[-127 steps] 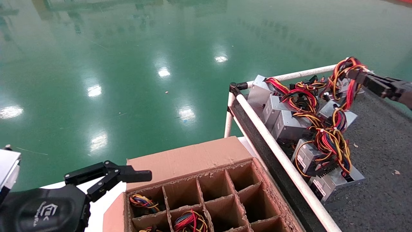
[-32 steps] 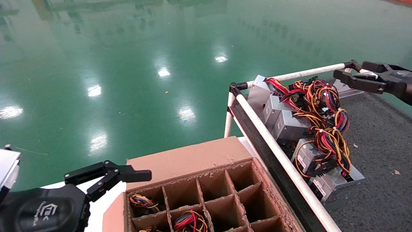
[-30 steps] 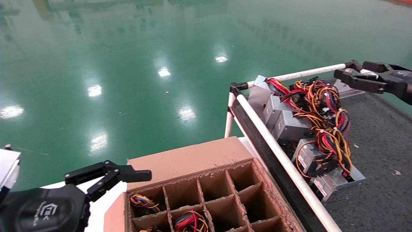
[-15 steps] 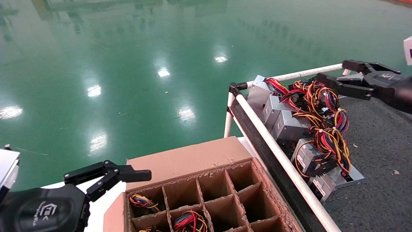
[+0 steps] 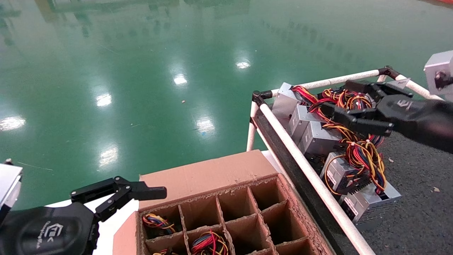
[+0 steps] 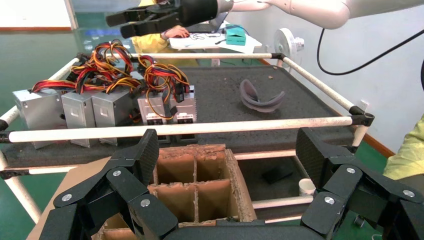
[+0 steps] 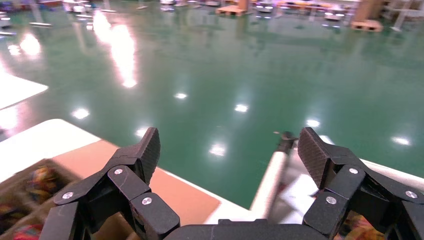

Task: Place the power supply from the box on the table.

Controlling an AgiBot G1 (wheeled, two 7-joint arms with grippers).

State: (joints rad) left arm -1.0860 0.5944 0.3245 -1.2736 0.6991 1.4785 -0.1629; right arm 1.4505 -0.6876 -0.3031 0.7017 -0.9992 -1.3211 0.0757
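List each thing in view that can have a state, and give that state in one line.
Right gripper: open, empty, above the supplies.
Left gripper: open, empty, beside the box.
Box: open; wires in some cells, others empty.
Power supplies: in a row on the table, wires tied.

Silver-grey metal power supplies with tied multicoloured wires are lying clustered on the dark grey felt table, beside the brown divided cardboard box.

Right end effector spread, left parked

black fingers | silver screws | white logo | silver-grey wrist block
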